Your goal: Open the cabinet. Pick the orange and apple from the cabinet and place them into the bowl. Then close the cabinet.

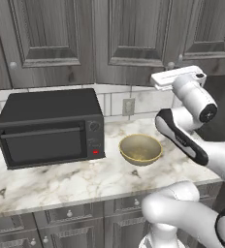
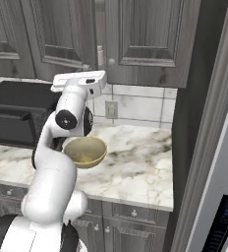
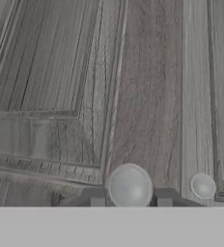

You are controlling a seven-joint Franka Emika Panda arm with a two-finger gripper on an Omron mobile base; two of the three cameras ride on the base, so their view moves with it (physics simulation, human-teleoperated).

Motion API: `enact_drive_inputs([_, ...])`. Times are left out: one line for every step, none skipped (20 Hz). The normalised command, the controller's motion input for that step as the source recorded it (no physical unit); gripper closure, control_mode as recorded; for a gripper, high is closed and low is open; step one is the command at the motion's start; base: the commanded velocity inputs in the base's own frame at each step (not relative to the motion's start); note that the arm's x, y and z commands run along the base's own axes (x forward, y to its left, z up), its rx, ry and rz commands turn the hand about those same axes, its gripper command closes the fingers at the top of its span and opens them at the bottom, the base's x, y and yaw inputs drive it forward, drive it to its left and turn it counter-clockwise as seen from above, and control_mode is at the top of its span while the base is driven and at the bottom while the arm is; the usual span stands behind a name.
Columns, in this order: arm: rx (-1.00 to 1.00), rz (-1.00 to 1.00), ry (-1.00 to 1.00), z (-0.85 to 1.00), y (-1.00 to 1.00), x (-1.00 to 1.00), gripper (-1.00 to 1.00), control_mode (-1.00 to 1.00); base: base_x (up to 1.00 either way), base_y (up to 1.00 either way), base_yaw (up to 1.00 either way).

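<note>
The cabinet (image 1: 134,34) (image 2: 145,39) (image 3: 51,72) hangs above the counter with the left dark grey door slightly open and the right one shut. My gripper (image 1: 175,66) (image 2: 99,58) (image 3: 131,200) is raised to the doors' lower edge and is shut on a round silver knob (image 3: 129,185) beside the seam between the doors. A second knob (image 3: 202,185) sits just across the seam. The olive-tan bowl (image 1: 140,148) (image 2: 85,150) stands on the marble counter below my arm, with nothing in it. The orange and the apple are hidden behind the doors.
A black microwave oven (image 1: 49,128) (image 2: 15,115) stands on the counter (image 1: 61,181) left of the bowl. A wall outlet (image 1: 128,106) (image 2: 111,109) is behind the bowl. Low cabinets with drawers (image 1: 66,225) run under the counter. A tall dark panel (image 2: 204,123) bounds the right side.
</note>
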Motion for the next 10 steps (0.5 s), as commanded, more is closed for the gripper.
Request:
enact_drive_inputs([0.0,0.0,0.08,0.02,0.74,-1.0,1.0,-1.0,0.0,0.0,0.0])
enact_drive_inputs([0.0,0.0,0.08,0.04,0.78,-1.0,1.0,-1.0,0.0,0.0,0.0])
enact_drive_inputs([0.0,0.0,0.07,0.04,0.82,-1.0,1.0,-1.0,0.0,0.0,0.0])
enact_drive_inputs([0.0,-0.01,0.07,0.03,0.87,-1.0,1.0,-1.0,0.0,0.0,0.0])
enact_drive_inputs([0.0,-0.02,0.07,0.02,0.89,-1.0,1.0,-1.0,0.0,0.0,0.0])
enact_drive_inputs([-0.01,-0.03,0.05,0.0,0.91,-1.0,1.0,-1.0,0.0,0.0,0.0])
enact_drive_inputs([-0.02,-0.04,0.05,0.0,0.91,-1.0,1.0,-1.0,0.0,0.0,0.0])
enact_drive_inputs([-0.03,-0.04,0.05,0.0,0.92,-1.0,1.0,-1.0,0.0,0.0,0.0])
enact_drive_inputs([-0.04,-0.06,0.03,0.0,0.92,-1.0,1.0,-1.0,0.0,0.0,0.0])
enact_drive_inputs([-0.05,-0.07,0.03,0.0,0.92,-0.93,1.0,-1.0,0.0,0.0,0.0])
